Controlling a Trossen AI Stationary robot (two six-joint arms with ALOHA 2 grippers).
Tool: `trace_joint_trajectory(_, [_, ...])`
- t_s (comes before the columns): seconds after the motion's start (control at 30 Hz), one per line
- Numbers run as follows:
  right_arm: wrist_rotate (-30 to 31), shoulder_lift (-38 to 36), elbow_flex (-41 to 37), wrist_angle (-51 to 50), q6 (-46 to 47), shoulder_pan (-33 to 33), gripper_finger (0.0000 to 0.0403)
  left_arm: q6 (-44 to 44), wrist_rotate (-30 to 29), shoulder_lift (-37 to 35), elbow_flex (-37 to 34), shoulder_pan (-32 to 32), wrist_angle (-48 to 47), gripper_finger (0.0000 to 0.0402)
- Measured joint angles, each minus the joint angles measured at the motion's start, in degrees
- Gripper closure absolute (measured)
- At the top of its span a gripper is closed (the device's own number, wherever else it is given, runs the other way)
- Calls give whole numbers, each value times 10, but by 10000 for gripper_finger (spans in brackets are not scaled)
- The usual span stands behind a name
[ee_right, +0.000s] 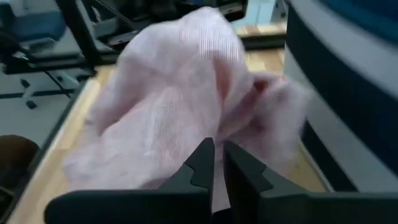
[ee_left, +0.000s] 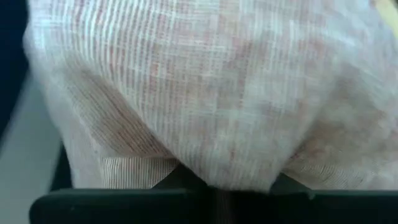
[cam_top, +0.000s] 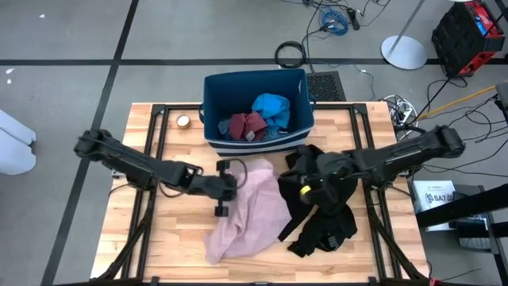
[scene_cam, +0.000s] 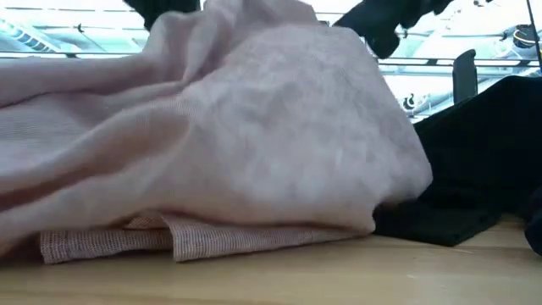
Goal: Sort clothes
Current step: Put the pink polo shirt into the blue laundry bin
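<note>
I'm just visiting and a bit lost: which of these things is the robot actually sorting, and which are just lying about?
Part of the job:
pink garment
black garment
teal piece, in the bin
maroon piece, in the bin
blue bin

Just lying about:
small round object on the table
floor cables

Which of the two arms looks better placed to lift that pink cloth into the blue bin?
Probably the left. Its gripper sits at the pink garment's edge, cloth filling its wrist view, close to the bin. The right gripper is near the black clothes.
</note>
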Motion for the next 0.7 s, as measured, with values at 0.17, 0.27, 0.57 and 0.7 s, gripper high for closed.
trace_joint_trajectory(0.17, [-27, -78, 0, -32, -20, 18, 361, 1, -12, -53, 0, -4, 3, 358])
trace_joint_trajectory(0.27, [-29, -112, 0, -61, -10, 29, 350, 3, -15, -76, 1, -7, 17, 358])
trace_joint_trajectory(0.57, [-27, -130, 0, -107, 23, 44, 339, 16, -10, -123, 2, -25, 151, 359])
trace_joint_trajectory(0.7, [-27, -120, 0, -106, 23, 44, 339, 30, -4, -141, 2, -28, 254, 359])
